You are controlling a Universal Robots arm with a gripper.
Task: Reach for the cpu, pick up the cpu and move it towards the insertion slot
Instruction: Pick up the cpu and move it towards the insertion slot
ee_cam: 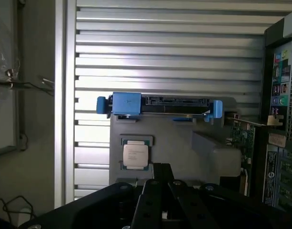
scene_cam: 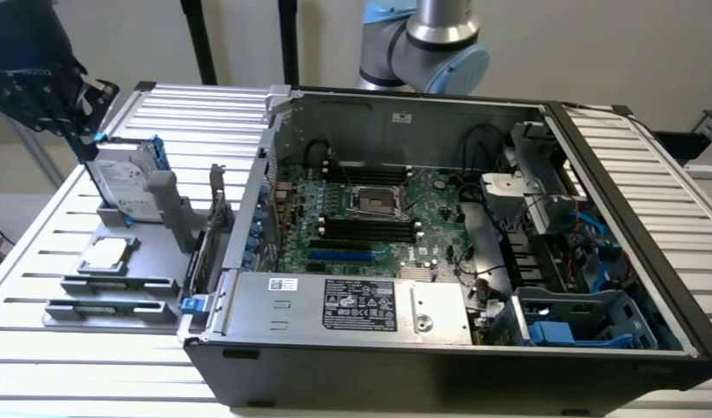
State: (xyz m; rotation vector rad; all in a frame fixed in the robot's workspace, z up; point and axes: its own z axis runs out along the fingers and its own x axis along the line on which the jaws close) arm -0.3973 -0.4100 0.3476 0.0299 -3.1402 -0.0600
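Note:
The cpu [scene_cam: 106,254] is a small square chip with a silvery top, lying flat in a grey holder [scene_cam: 115,280] on the slatted table, at the exterior view's left. In the wrist view the cpu [ee_cam: 135,156] lies just beyond my gripper [ee_cam: 161,168]. My gripper [scene_cam: 63,111] hangs high above the grey holder, well apart from the chip and holding nothing. The insertion slot [scene_cam: 373,202] is the shiny-framed square socket on the motherboard inside the open computer case.
An upright silver hard drive with blue rails [scene_cam: 126,181] stands in the holder just behind the chip, also seen as the hard drive [ee_cam: 160,106]. The open case [scene_cam: 449,348] has tall walls, cables and a blue drive cage [scene_cam: 582,322]. Black memory slots [scene_cam: 368,228] flank the socket.

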